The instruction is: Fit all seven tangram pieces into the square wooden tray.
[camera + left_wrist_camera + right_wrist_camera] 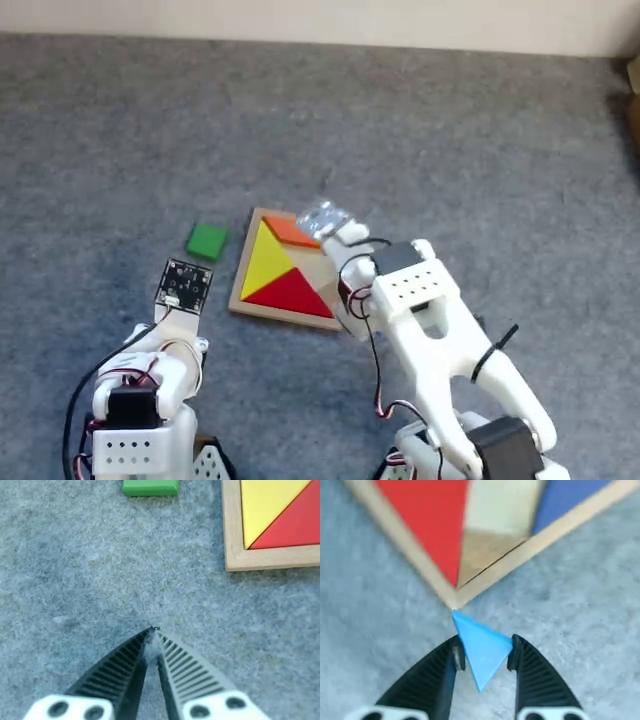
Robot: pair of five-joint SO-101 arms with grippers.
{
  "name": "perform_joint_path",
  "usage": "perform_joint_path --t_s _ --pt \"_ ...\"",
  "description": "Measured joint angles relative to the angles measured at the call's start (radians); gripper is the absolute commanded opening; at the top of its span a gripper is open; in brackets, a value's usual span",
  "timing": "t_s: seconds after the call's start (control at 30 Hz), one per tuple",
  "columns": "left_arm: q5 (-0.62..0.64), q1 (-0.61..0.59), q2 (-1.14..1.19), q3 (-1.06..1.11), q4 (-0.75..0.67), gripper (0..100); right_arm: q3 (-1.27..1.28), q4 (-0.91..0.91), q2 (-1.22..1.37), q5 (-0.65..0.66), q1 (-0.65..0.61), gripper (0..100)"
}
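right claw (486,642): part open, fingers (435,680) clamped on two sides of a light blue triangle (482,652); one tip of the piece pokes out ahead of the fingertips
held piece, place: outside the tray (545,539), just off its near right corner; forward tip almost touches the corner of the rim; cannot tell if it is on the mat or lifted
left claw (154,632): closed, tips together, nothing in it; over the grey mat (75,580), near and left of the tray's near left corner, apart from it
tray, place: square wooden frame flat on the mat, mid table, between the two arms, turned a bit off square
red triangle (291,292): in the tray along the near edge; its right tip runs into the corner by the right claw
yellow triangle (266,262): in the tray along the left edge, touching the red one
orange piece (291,231): in the tray at the far edge, touching the yellow one
dark blue piece (565,497): in the tray against the right rim
bare wood floor (495,530): open gap in the tray between the red and dark blue pieces, reaching the near right corner
green square (207,240): on the mat, outside, just left of the tray's far left corner, not touching
right arm (420,300): stretched from near right over the tray's right side
left arm (150,400): near left, short of the green square
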Motion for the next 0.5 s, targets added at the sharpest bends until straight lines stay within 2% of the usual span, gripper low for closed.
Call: perform_joint_path --t_s 0.17,0.37,0.43,0.5 --pt "0.000 0.000 0.000 0.000 0.000 0 -0.012 -0.052 -0.015 -0.216 -0.058 9.1" --pt "0.000 0.000 0.000 0.000 0.000 0 -0.012 -0.161 -0.015 -0.373 -0.089 9.1" --pt "0.000 0.000 0.000 0.000 0.000 0 -0.012 -0.180 -0.015 -0.479 -0.095 9.1" --pt "0.000 0.000 0.000 0.000 0.000 0 -0.012 -0.212 -0.015 -0.649 -0.109 9.1"
